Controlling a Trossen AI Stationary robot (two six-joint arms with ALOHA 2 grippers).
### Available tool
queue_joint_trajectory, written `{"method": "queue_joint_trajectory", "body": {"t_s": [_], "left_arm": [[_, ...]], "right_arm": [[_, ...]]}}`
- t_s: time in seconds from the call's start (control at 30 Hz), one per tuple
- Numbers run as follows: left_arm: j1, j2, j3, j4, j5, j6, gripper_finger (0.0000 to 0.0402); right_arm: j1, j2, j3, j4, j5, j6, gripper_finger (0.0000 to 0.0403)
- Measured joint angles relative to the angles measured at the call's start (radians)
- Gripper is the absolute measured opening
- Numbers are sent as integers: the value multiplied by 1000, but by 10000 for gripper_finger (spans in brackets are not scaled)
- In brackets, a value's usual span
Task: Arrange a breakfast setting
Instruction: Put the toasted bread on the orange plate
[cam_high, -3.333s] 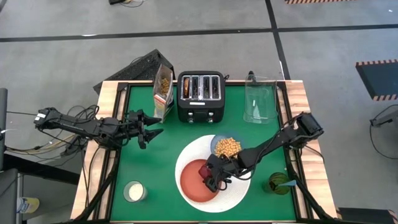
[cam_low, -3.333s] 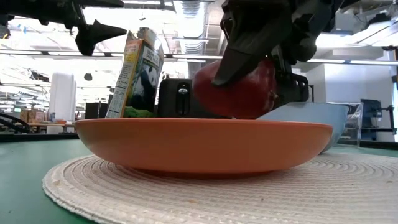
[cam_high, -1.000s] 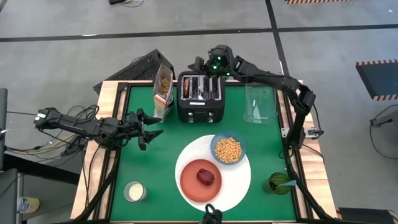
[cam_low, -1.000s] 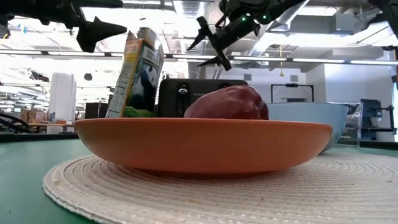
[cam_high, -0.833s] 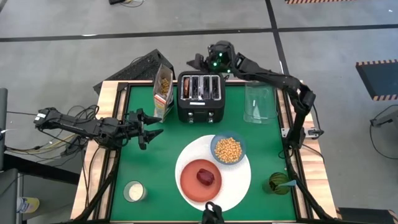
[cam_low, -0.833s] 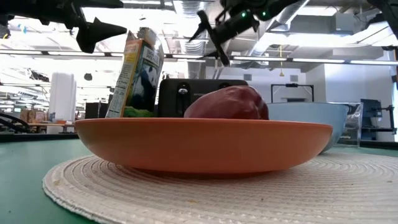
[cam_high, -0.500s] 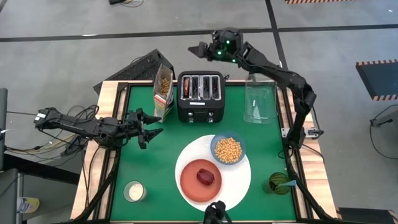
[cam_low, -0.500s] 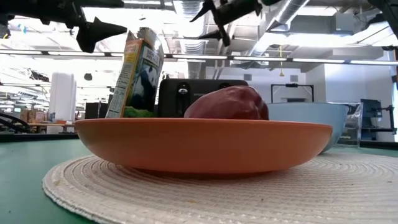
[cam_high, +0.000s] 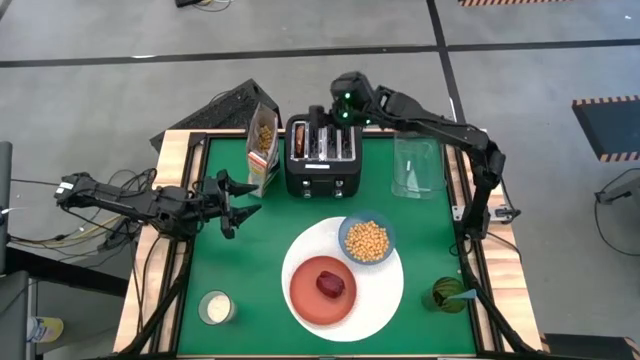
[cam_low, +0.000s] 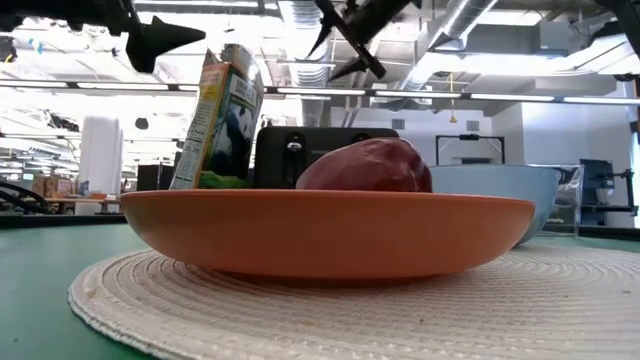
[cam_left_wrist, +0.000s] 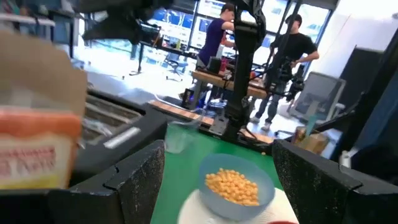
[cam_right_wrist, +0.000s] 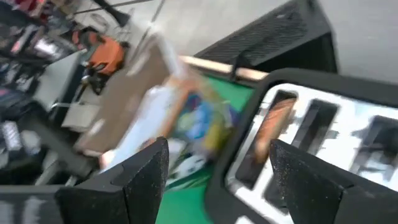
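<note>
The red-orange plate (cam_high: 305, 300) lies on the large round white plate (cam_high: 388, 292) and carries the dark red piece (cam_high: 331, 284). The blue bowl (cam_high: 366, 240) of yellow cereal also sits on the white plate, at its far right. A brown bagel (cam_right_wrist: 273, 127) stands in the left slot of the black toaster (cam_high: 322, 160). The blue-handled spoon (cam_high: 463, 295) stands in a green cup. My right gripper (cam_high: 322, 118) hangs open and empty over the toaster's far left. My left gripper (cam_high: 238, 202) is open and empty in the air at the table's left.
A cereal box (cam_high: 263, 148) stands left of the toaster. A clear pitcher (cam_high: 418, 165) is at the far right. A white cup (cam_high: 215, 307) is near the front left corner. Bare green table lies between my left gripper and the plates. People stand in the room beyond.
My right gripper, open and empty, has risen and swung out past the table's far edge, then come back down over the toaster's far left, turning as it went. The plates and bowl have stayed put, and the dark red piece, earlier held in my right gripper, now lies on the red-orange plate.
</note>
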Motion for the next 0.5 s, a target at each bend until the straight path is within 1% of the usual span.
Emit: {"method": "queue_joint_trajectory", "body": {"t_s": [0.17,0.23,0.33,0.43,0.5], "left_arm": [[0,0,105,-141,-76,111,283],[0,0,153,-211,-84,155,283],[0,0,227,-302,-98,202,283],[0,0,307,-372,-122,222,283],[0,0,359,-429,-145,229,283]], "right_arm": [[74,28,1,12,88,-23,297],[82,47,-2,5,96,4,297],[79,90,2,58,102,44,297],[64,155,1,103,102,89,297],[52,188,-2,102,102,121,297]]}}
